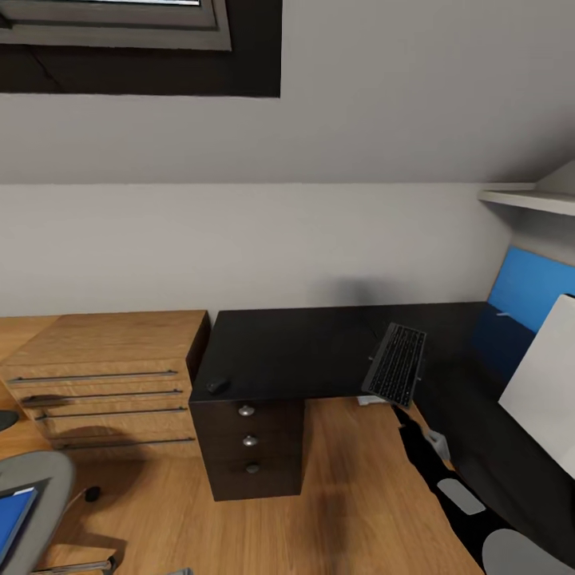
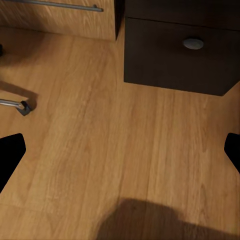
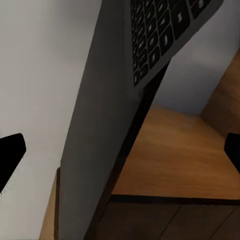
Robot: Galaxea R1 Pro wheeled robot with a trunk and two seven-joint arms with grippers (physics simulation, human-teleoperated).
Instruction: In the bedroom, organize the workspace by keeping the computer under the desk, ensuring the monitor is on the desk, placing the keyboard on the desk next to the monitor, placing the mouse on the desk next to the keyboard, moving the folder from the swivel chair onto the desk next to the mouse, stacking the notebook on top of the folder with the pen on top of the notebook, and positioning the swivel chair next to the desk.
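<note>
Head view: the glossy black desk [image 1: 303, 351] carries the small oval mouse [image 1: 216, 385] near its left front corner; the slim keyboard [image 1: 395, 364] tilts over the front edge, the right arm [image 1: 423, 447] just below it. A wooden cabinet [image 1: 104, 375] stands left. The blue folder [image 1: 12, 519] lies on the grey chair [image 1: 36, 495].

Left wrist: the left gripper [image 2: 120, 150] is spread wide, empty, over plank floor [image 2: 100, 150].

Right wrist: the right gripper's [image 3: 120, 150] hold on the keyboard [image 3: 165, 30] I cannot tell

Black desk [image 1: 311, 351] — mouse [image 1: 216, 385] resting near its corner.

no text, label or number can be read anywhere (the keyboard [image 1: 395, 364] keys show only blurred legends).
</note>
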